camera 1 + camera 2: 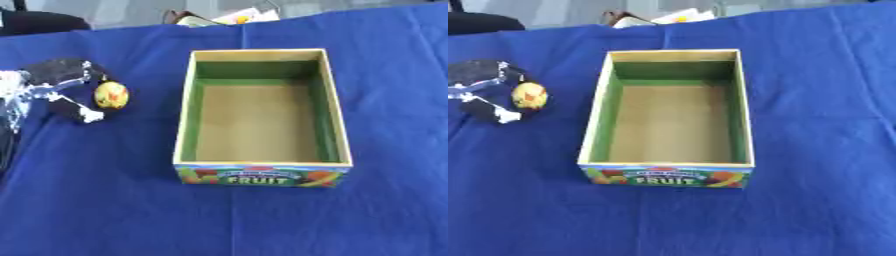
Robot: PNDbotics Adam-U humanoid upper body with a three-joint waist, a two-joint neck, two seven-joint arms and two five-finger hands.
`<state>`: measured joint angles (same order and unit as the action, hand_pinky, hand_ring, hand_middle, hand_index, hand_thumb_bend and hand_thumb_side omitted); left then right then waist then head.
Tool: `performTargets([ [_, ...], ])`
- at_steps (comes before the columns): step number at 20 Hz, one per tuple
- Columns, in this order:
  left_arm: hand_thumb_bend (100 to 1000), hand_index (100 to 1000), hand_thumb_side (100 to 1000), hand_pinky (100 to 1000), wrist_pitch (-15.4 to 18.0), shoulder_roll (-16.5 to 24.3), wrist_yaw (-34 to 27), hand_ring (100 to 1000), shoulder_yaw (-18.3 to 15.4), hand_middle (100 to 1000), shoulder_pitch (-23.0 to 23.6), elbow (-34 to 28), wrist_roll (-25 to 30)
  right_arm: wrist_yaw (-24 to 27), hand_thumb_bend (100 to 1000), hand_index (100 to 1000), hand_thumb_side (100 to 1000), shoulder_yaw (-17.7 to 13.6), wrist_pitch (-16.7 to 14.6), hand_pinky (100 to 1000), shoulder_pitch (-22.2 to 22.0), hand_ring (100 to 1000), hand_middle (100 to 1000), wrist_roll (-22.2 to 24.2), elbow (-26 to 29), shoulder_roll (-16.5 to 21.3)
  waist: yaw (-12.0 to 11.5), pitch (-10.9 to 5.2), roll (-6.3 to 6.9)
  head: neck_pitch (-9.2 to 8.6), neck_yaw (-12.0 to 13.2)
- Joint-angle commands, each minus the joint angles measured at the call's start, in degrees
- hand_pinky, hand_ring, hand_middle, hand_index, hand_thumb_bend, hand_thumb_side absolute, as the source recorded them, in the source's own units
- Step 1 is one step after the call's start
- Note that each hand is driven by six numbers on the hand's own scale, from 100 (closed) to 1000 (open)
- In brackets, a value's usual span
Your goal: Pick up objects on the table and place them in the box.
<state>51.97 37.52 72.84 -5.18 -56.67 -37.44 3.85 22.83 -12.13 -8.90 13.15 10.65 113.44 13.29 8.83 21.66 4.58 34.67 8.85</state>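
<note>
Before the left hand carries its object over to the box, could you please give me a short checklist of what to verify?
1. Left hand has its fingers curled round the yellow-and-red round object: not yet, they are open.
2. Whether the object is lifted off the blue tablecloth: cannot tell.
3. Fruit box is open at the top and nothing shows inside it: ok.
4. Cloth between the hand and the box's left wall shows nothing in the way: ok.
5. Right hand clear of the path: it shows in neither view, cannot tell.
</note>
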Motion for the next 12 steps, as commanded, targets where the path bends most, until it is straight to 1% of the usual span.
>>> performTargets([
  [1, 254, 768, 503, 497, 0.0, -0.4, 2.52, 622, 1.06, 556, 0.35, 0.49, -2.46, -0.33, 100, 844, 1000, -0.29, -0.02, 512, 0.48, 758, 487, -0.06, 1.15, 0.34, 0.13, -0.67, -0.43, -0.14, -0.08],
  [2, 249, 761, 495, 493, 0.0, -0.45, 2.9, 618, 1.1, 552, 0.35, 0.56, -3.24, -0.34, 100, 844, 1000, -0.29, 0.0, 512, 0.47, 758, 487, -0.05, 1.15, 0.32, 0.14, -0.67, -0.44, -0.14, -0.08],
  [4, 204, 744, 509, 487, 0.0, -0.52, 3.63, 612, 1.18, 550, 0.31, 0.69, -4.63, -0.38, 100, 844, 1000, -0.28, 0.1, 512, 0.45, 759, 487, 0.03, 1.15, 0.27, 0.13, -0.67, -0.44, -0.17, -0.04],
  [7, 104, 736, 557, 488, 0.0, -0.61, 4.24, 607, 1.22, 550, 0.26, 1.0, -5.92, -0.5, 100, 844, 1000, -0.31, 0.13, 513, 0.4, 759, 487, 0.13, 1.15, 0.22, 0.1, -0.7, -0.46, -0.16, -0.08],
  [8, 100, 733, 569, 489, 0.0, -0.62, 4.31, 608, 1.24, 552, 0.23, 1.1, -6.04, -0.52, 100, 844, 1000, -0.33, 0.12, 513, 0.37, 759, 487, 0.14, 1.15, 0.22, 0.07, -0.72, -0.48, -0.12, -0.11],
  [9, 100, 735, 611, 492, 0.0, -0.59, 4.36, 611, 1.27, 559, 0.2, 1.17, -6.01, -0.52, 100, 845, 1000, -0.34, 0.12, 513, 0.35, 759, 487, 0.14, 1.15, 0.22, 0.04, -0.74, -0.49, -0.09, -0.14],
  [12, 100, 757, 778, 509, 0.0, -0.53, 3.96, 622, 1.52, 578, 0.2, 1.07, -4.56, -0.57, 100, 845, 1000, -0.37, 0.13, 513, 0.21, 759, 487, 0.18, 1.15, 0.26, -0.14, -0.87, -0.51, 0.09, -0.27],
])
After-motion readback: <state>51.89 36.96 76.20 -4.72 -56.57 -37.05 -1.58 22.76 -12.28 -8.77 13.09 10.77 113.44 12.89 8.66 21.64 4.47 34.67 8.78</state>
